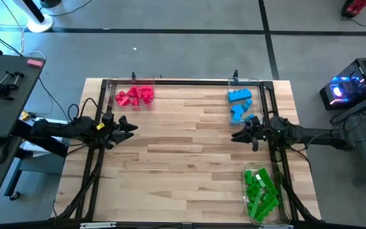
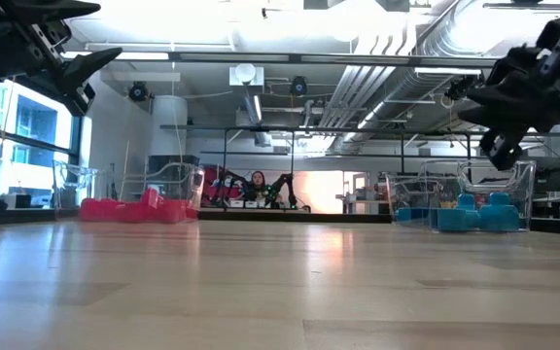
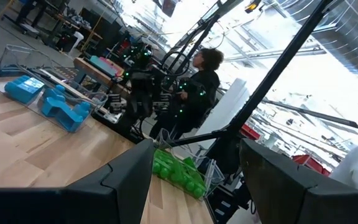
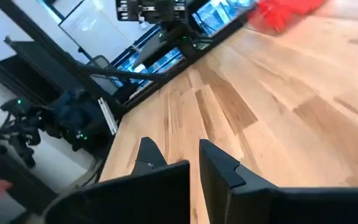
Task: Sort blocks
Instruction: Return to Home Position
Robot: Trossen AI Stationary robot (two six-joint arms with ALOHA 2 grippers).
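Observation:
All blocks lie in clear trays. The pinkish red blocks point(image 1: 135, 95) point(image 2: 129, 208) sit in a tray at the far left. The blue blocks point(image 1: 239, 105) point(image 2: 474, 214) point(image 3: 55, 102) sit in a tray at the far right. The green blocks point(image 1: 260, 189) point(image 3: 178, 171) fill a tray at the near right corner. My left gripper point(image 1: 132, 126) point(image 3: 194, 155) hovers open above the table's left side, pointing right. My right gripper point(image 1: 236, 135) point(image 4: 179, 152) hovers open above the right side, just near of the blue tray, pointing left. Both hold nothing.
Bare wooden tabletop point(image 1: 183, 152) stretches between the two grippers. A black frame point(image 1: 183, 81) runs along the table's far edge and sides. A person point(image 2: 258, 185) point(image 3: 201, 81) sits beyond the table. A desk with equipment point(image 1: 5, 89) stands to the left.

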